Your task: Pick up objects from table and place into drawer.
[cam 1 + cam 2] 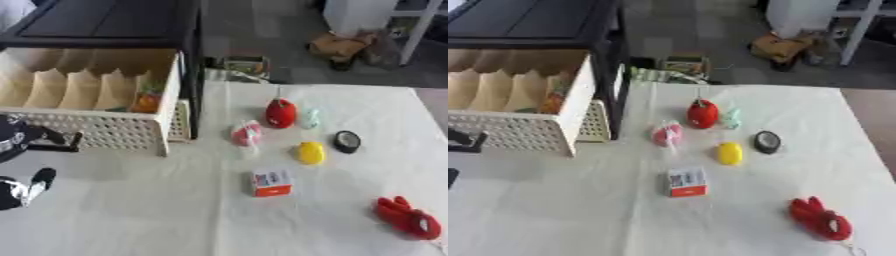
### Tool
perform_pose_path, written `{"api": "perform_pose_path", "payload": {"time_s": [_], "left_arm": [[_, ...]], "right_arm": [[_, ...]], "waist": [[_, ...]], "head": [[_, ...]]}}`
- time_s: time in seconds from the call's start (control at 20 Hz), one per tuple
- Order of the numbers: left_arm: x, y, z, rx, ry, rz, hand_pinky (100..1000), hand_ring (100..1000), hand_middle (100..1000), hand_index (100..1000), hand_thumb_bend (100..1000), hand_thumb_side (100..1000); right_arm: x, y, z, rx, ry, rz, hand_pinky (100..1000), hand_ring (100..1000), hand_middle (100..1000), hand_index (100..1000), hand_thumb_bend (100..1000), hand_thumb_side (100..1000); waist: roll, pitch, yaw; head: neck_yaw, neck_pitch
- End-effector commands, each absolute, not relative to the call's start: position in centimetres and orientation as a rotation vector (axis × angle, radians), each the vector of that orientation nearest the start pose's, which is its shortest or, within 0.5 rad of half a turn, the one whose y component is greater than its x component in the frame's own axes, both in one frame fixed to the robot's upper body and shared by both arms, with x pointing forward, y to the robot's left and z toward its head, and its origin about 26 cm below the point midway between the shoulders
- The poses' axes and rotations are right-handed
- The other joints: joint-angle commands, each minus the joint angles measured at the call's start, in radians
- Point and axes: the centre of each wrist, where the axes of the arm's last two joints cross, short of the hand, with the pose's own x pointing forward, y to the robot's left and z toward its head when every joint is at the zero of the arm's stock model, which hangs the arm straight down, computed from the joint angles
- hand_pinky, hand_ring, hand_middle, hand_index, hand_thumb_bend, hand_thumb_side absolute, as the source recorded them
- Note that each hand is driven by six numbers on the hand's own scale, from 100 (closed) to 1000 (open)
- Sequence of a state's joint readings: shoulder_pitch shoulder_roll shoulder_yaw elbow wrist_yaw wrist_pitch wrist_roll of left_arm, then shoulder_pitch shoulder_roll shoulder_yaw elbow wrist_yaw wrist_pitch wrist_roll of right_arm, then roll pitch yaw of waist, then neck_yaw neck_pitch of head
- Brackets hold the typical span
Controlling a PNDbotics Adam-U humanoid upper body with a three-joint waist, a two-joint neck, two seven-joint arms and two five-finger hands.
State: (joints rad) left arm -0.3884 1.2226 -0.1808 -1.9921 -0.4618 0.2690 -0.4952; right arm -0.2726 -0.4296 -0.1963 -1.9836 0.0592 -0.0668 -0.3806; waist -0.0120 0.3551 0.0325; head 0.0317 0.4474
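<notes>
Red plush toy [408, 218] nearest the camera at the table's [175, 220] right front; drawer [87, 95] pulled open at the far left.

Farther back a small white and orange box [271, 182] is seen, then a yellow object [310, 152], a round black object [347, 141], a pink wrapped item [247, 133], a red object [281, 113] and a pale green piece [311, 119] just beside it, all lying apart on the white cloth. Something orange [145, 102] is seen inside the drawer, near its right front corner. Only part of the left hand [26, 187] is shown at the left edge, holding nothing; its fingers are apart. No right hand is shown.
</notes>
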Motion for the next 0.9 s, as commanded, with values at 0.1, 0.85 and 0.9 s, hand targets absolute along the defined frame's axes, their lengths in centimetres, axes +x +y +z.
{"api": "perform_pose_path", "payload": {"time_s": [0.1,0.85,0.9], "left_arm": [[28.0,32.5,31.7,1.158,-1.277,-1.574,100,100,100,984,105,408],[27.7,32.6,34.0,1.125,-1.581,-1.540,100,100,100,888,105,408],[27.7,32.6,34.2,1.118,-1.614,-1.527,100,100,100,875,105,408]], "right_arm": [[28.9,-32.8,22.8,-0.693,-2.417,-0.078,744,527,476,737,100,699],[28.9,-32.9,22.8,-0.710,-2.415,-0.088,743,529,478,737,100,703],[28.9,-32.9,22.8,-0.711,-2.415,-0.087,743,529,479,737,100,705]], "waist": [[0.000,-0.025,0.004],[-0.006,-0.034,0.019],[-0.006,-0.034,0.020]], "head": [[-0.005,0.006],[-0.026,0.018],[-0.029,0.019]]}}
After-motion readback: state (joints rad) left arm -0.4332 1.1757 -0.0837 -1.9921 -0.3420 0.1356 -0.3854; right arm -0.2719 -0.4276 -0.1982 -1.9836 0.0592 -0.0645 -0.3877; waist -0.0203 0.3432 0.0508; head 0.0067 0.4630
